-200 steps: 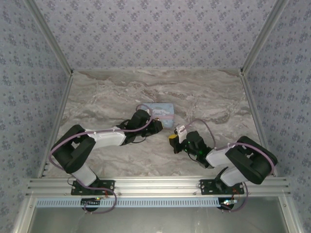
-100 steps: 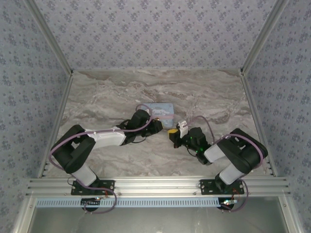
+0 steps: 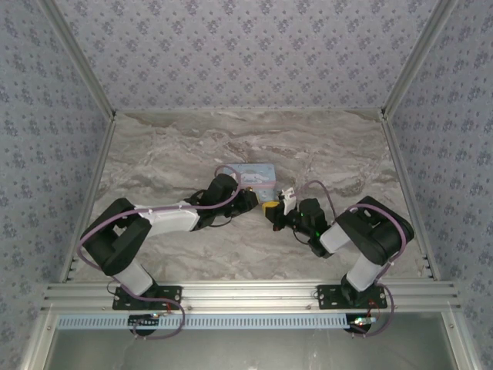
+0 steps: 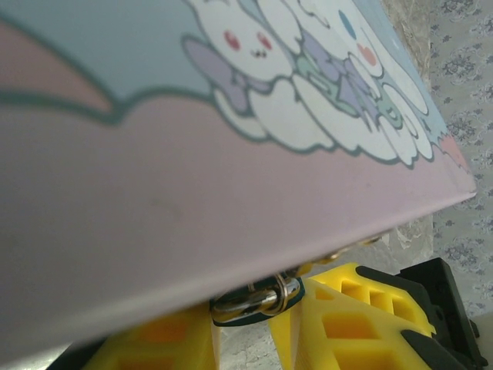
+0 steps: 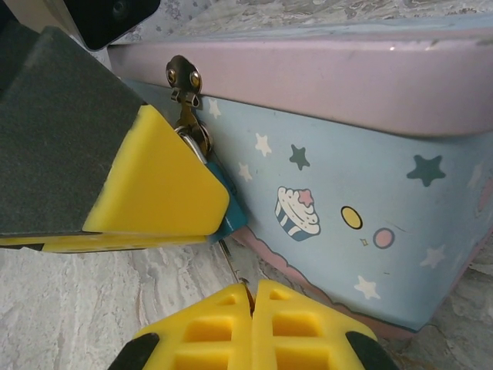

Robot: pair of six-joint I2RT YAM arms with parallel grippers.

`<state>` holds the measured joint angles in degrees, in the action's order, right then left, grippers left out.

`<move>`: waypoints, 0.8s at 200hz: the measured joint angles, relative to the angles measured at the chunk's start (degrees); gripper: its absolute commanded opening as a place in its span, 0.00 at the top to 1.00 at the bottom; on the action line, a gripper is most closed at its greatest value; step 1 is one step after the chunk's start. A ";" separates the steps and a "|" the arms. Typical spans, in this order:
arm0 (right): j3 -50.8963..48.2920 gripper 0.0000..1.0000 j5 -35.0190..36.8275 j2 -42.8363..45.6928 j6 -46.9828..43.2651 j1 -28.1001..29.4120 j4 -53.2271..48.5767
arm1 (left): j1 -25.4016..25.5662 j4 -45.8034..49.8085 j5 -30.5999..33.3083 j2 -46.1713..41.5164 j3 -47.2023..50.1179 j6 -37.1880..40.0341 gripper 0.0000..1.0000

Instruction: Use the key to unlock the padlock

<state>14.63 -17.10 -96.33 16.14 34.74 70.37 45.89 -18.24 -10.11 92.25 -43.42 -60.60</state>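
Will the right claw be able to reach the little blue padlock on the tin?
Probably yes: the right claw, shut on the slim metal key, sits just short of the small teal padlock, nothing between.

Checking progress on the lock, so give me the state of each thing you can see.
Tin: lid shut.
Padlock: hanging on the tin's hasp, clamped by left gripper.
Key: pinched in shut right gripper, pointing up at padlock.

Between left fingers (image 5: 154, 185), padlock (image 5: 231, 212) on tin (image 5: 347, 177) hasp (image 5: 183, 77)
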 measured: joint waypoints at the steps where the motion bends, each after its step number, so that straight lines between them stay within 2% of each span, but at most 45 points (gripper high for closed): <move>1: 0.00 1.00 -0.04 -0.02 0.02 0.00 0.04 | 0.00 0.00 0.00 0.00 0.00 0.00 0.75; 160: 0.26 1.00 -2.29 -2.03 2.43 -1.51 3.72 | -0.02 -1.03 -0.46 0.00 0.00 -0.85 0.75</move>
<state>14.90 -19.40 -98.37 18.57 33.23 74.08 45.87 -19.27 -10.57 92.25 -43.42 -61.45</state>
